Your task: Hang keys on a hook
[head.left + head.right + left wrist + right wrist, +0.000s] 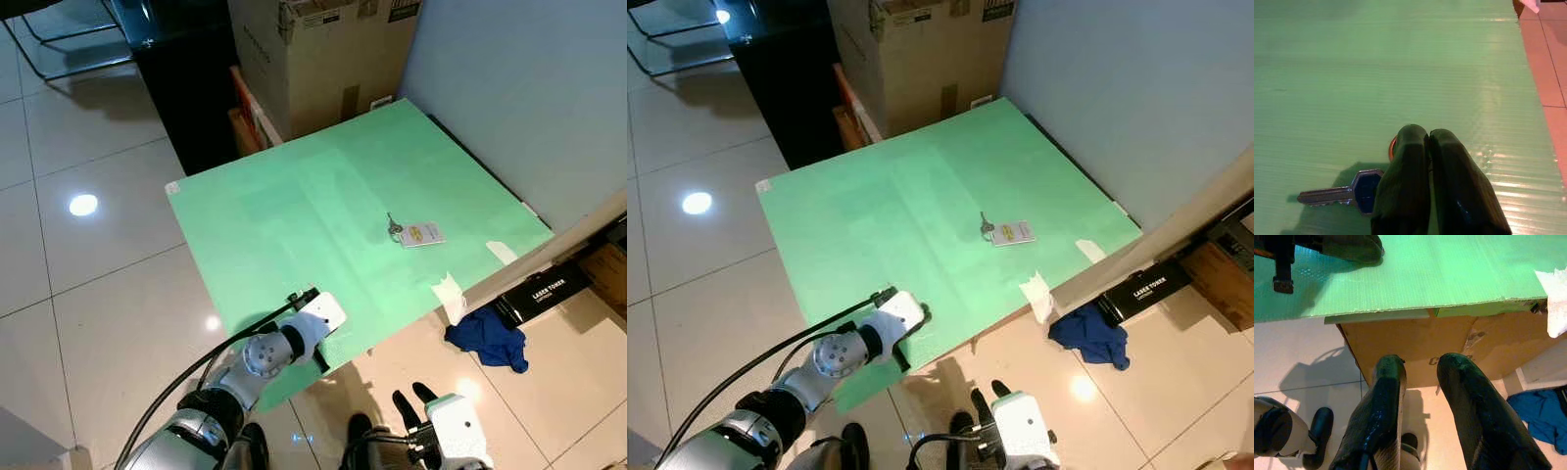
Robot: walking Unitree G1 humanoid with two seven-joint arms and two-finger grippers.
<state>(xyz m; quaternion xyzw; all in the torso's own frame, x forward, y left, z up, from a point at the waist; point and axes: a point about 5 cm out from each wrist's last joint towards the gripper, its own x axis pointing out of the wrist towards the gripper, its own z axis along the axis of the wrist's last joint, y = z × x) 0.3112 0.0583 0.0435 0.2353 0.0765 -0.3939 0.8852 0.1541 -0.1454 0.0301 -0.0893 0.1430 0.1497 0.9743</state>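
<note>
The left claw (1427, 147) is held low over the green counter (294, 215) near its front edge, its two black fingers pressed together with a red ring just showing at their tips and a blue-headed key (1339, 193) lying flat beside them. Whether it grips that ring I cannot tell. A second key with a white tag (411, 233) lies further back on the counter. The right claw (1420, 367) is held out past the counter's edge, fingers narrowly parted, holding nothing. A blue cloth (490, 338) lies on the floor.
</note>
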